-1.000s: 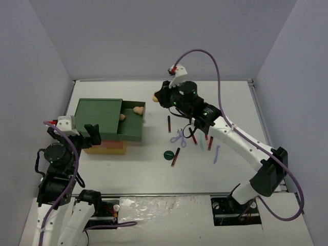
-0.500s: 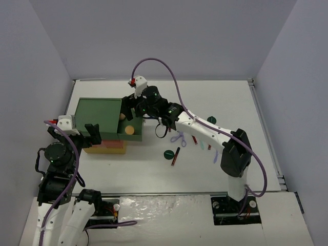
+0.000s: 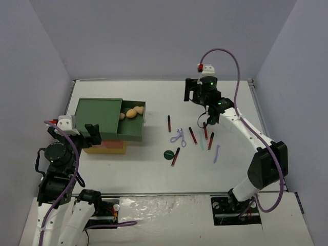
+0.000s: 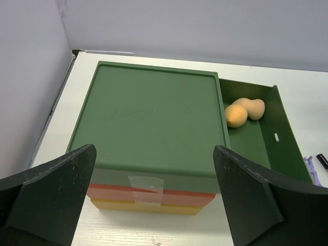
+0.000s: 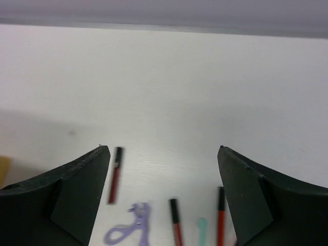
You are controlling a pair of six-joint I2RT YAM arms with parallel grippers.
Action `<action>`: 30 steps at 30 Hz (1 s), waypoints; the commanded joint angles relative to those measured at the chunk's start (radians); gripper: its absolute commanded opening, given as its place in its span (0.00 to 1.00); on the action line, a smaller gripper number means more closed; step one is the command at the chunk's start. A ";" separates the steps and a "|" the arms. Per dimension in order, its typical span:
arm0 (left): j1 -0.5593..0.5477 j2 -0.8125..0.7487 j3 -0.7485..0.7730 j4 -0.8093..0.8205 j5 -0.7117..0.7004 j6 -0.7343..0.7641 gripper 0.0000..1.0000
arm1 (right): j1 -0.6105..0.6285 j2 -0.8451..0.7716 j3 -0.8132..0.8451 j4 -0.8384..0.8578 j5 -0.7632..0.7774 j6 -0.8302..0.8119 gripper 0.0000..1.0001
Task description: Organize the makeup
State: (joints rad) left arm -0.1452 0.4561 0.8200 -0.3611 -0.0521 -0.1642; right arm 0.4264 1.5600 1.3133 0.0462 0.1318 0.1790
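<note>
Three peach sponges lie in the open green drawer; the left wrist view shows two of these sponges. On the table lie several dark-red sticks, a lavender scissor-like tool, a dark green disc, a mint stick and a lavender stick. My right gripper hangs open and empty above the table's far side, beyond the sticks. Its wrist view shows a stick, the scissor tool and the mint stick below the open right gripper. My left gripper stands open in front of the drawer box.
The green-red-yellow drawer box stands at the table's left, its top drawer pulled out to the right. Walls enclose the table on the left, back and right. The left arm's base and cables sit at the near left.
The right gripper carried a sponge to the drawer, opened and left it there. It has since swung back to the far right. The left arm has not moved.
</note>
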 commanded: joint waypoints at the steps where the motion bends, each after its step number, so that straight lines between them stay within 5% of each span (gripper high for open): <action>1: -0.007 0.027 0.013 0.060 0.006 0.008 0.97 | -0.146 -0.031 -0.096 -0.008 0.005 0.008 0.89; 18: -0.005 0.032 0.013 0.059 0.013 0.005 0.97 | -0.300 0.301 -0.060 -0.028 -0.023 0.066 0.92; 30: -0.005 0.031 0.015 0.060 0.018 0.005 0.97 | -0.310 0.400 -0.079 -0.023 -0.037 0.088 0.61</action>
State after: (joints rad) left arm -0.1459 0.4694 0.8200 -0.3614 -0.0456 -0.1642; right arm 0.1181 1.9606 1.2213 0.0084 0.0906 0.2480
